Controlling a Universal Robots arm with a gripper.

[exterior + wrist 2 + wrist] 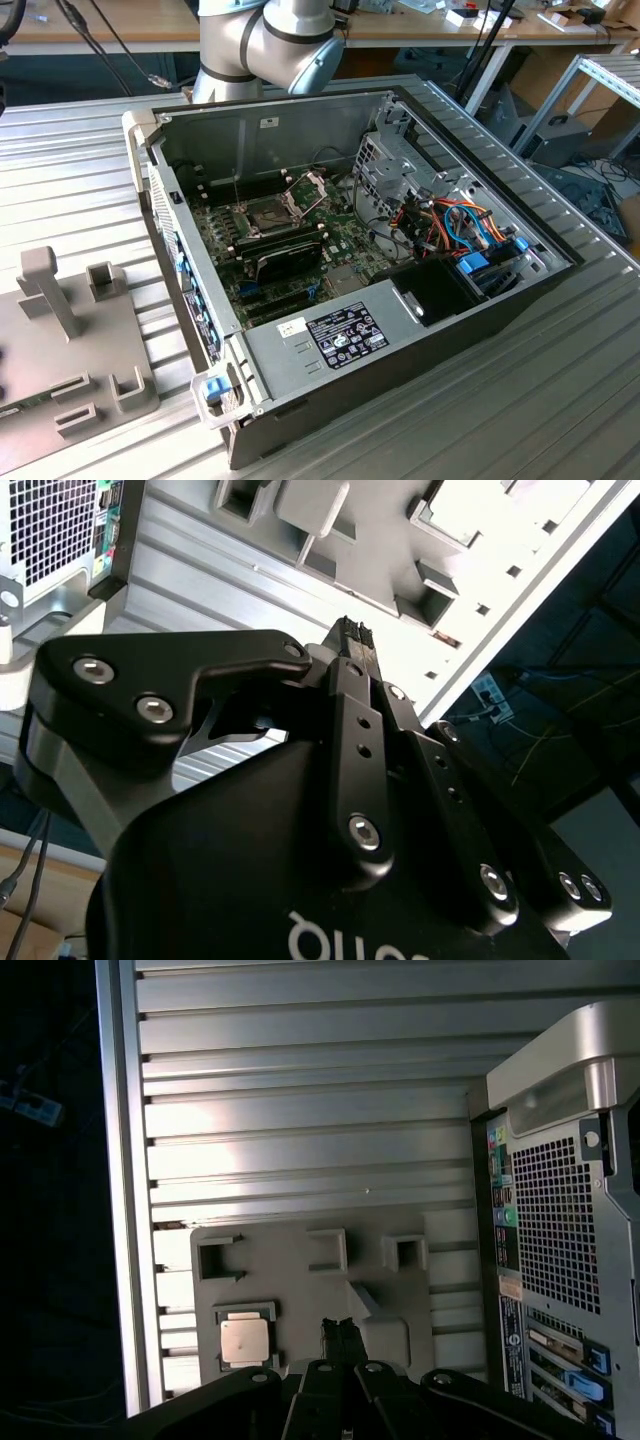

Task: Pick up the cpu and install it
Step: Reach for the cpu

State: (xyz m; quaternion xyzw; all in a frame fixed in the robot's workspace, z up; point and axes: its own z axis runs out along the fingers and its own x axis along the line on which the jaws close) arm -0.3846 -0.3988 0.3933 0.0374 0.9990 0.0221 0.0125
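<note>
The cpu (pixel 245 1340), a small square chip with a silver-grey top, lies flat in a square recess of the grey fixture plate (pixel 300 1280) in the first wrist view. My gripper (pixel 340 1328) hangs above that plate, a short way to the side of the cpu and not touching it. Its black fingertips (pixel 352 636) are pressed together with nothing between them, so it is shut. In the exterior view the motherboard's socket (pixel 268 214) lies uncovered inside the open computer case (pixel 300 345), with its hinged metal frame (pixel 307 186) swung up.
The fixture plate (pixel 60 350) with upright grey blocks sits on the ribbed metal table (pixel 560 400) at the exterior view's left of the case. The case's perforated rear panel (pixel 560 1220) stands near the gripper. The arm's base (pixel 260 45) rises behind the case. Cables and a drive cage (pixel 450 225) fill its far end.
</note>
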